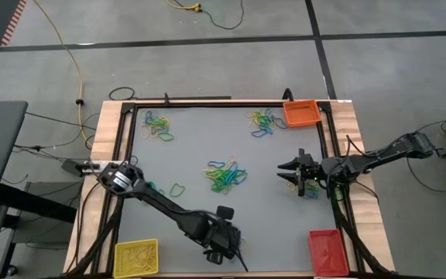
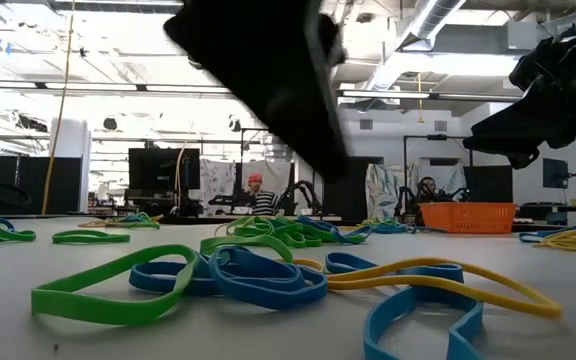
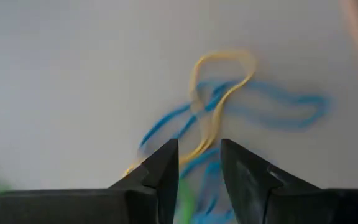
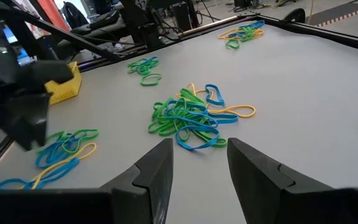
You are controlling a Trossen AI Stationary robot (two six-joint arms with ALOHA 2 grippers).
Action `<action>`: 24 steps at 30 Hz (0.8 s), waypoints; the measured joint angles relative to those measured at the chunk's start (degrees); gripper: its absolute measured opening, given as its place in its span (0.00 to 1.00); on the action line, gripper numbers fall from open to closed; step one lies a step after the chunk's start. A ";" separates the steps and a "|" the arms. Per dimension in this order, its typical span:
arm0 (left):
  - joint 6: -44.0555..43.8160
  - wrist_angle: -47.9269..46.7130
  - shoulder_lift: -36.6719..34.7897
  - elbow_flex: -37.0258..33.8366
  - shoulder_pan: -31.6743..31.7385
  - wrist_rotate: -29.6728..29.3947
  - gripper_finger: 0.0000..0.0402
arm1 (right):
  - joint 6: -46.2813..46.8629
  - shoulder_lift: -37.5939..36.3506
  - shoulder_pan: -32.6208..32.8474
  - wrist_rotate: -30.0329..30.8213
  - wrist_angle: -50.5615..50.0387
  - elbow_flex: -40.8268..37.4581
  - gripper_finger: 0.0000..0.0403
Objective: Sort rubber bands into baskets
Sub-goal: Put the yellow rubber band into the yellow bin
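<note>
Grey tabletop [image 1: 200, 139]: left gripper [image 3: 199, 163] parted over yellow band [image 3: 219, 93]; advise closing on that loop only, clear of blue bands [image 3: 278, 112].

Rubber bands [image 1: 226, 177] are yellow, green and blue; baskets are yellow [image 1: 135, 257], orange [image 1: 301, 114] and red [image 1: 326, 252]; tabletop [image 1: 200, 139] is grey.

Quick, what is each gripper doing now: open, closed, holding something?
Left gripper: open, empty, above a yellow band.
Right gripper: open, empty.
</note>
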 joint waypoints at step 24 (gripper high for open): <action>0.38 11.71 0.07 -8.39 2.60 6.66 0.27 | -0.07 0.00 0.01 0.01 0.06 0.00 0.45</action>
